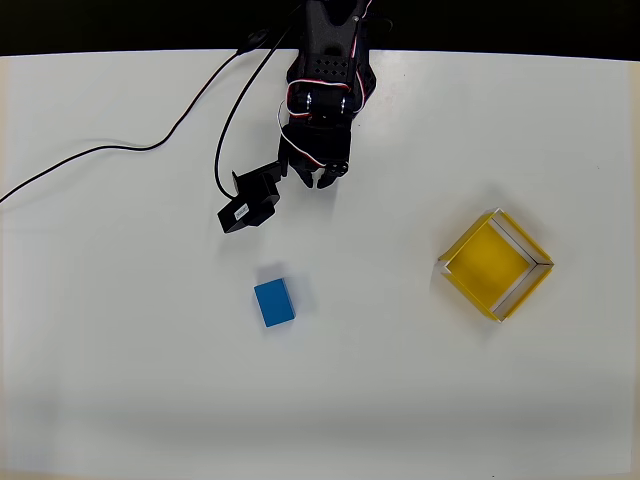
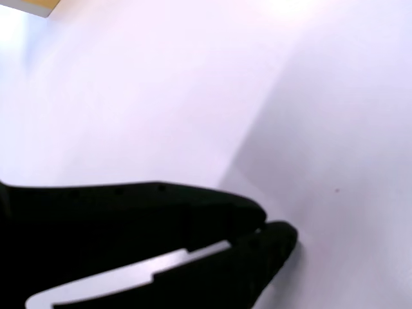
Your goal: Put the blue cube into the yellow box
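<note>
- In the overhead view the cube [image 1: 274, 302] lies flat on the white desk [image 1: 120, 350], below the claw [image 1: 318, 178] and slightly to its left, apart from it.
- The claw's fingers sit together, holding nothing; the wrist view shows the claw [image 2: 273, 232] closed.
- The box [image 1: 494, 264] sits well right of the cube, turned diamond-wise.

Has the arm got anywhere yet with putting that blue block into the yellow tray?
Nothing looks done yet. The blue cube lies alone on the white table, well left of the empty yellow box in the overhead view. The gripper holds nothing, jaws closed together in the wrist view. Reaching, grasping, carrying and dropping all remain.
</note>
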You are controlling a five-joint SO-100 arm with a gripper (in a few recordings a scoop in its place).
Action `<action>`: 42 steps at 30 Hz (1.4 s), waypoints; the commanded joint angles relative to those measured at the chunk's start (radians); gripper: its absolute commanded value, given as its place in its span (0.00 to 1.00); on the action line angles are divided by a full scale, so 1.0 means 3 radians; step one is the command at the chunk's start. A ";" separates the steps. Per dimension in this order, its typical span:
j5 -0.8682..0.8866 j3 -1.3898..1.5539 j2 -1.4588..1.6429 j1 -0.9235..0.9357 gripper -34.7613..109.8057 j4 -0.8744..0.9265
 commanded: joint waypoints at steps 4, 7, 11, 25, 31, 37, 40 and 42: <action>-0.0026 0.0092 0.0102 -0.0102 0.26 0.0056; -0.0031 0.0092 0.0102 -0.0102 0.26 0.0056; -0.0194 0.0092 0.0082 -0.0077 0.25 0.0066; -0.1002 -0.1897 -0.2122 0.0716 0.35 -0.1222; -0.1227 -0.2475 -0.3099 0.1053 0.44 -0.1902; -0.1319 -0.3104 -0.3942 0.1176 0.51 -0.2122; -0.1370 -0.3370 -0.4249 0.1176 0.53 -0.2153; -0.1386 -0.3533 -0.4423 0.1140 0.54 -0.2153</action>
